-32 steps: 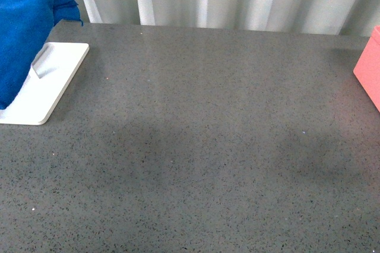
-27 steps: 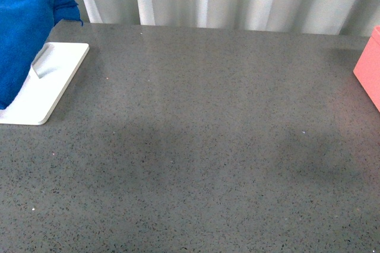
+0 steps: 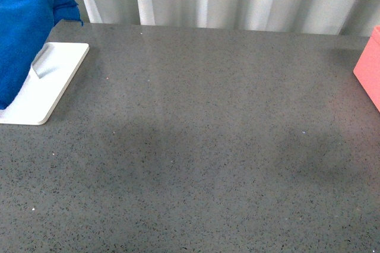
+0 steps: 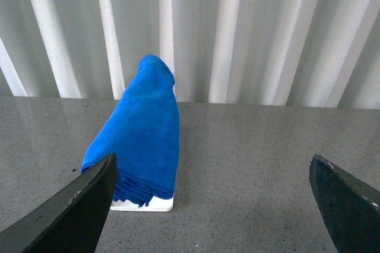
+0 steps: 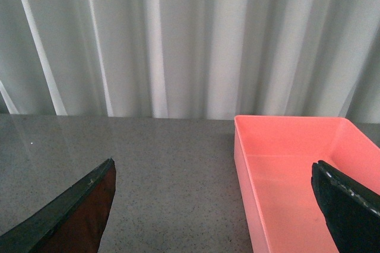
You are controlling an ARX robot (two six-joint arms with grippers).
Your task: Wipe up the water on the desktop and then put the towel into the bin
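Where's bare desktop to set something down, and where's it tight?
Free: the whole middle of the desktop, from the white rack base at far left across to the bin at the right edge, plus all the near strip. Crowded: only the far-left corner, where the towel drapes over the rack base.

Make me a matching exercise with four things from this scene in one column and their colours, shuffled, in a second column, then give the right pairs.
Column one:
1. towel
2. bin
3. desktop
4. rack base

Column two:
A. white
B. coral pink
C. speckled dark grey
D. royal blue

Right pairs: 1-D, 2-B, 3-C, 4-A.
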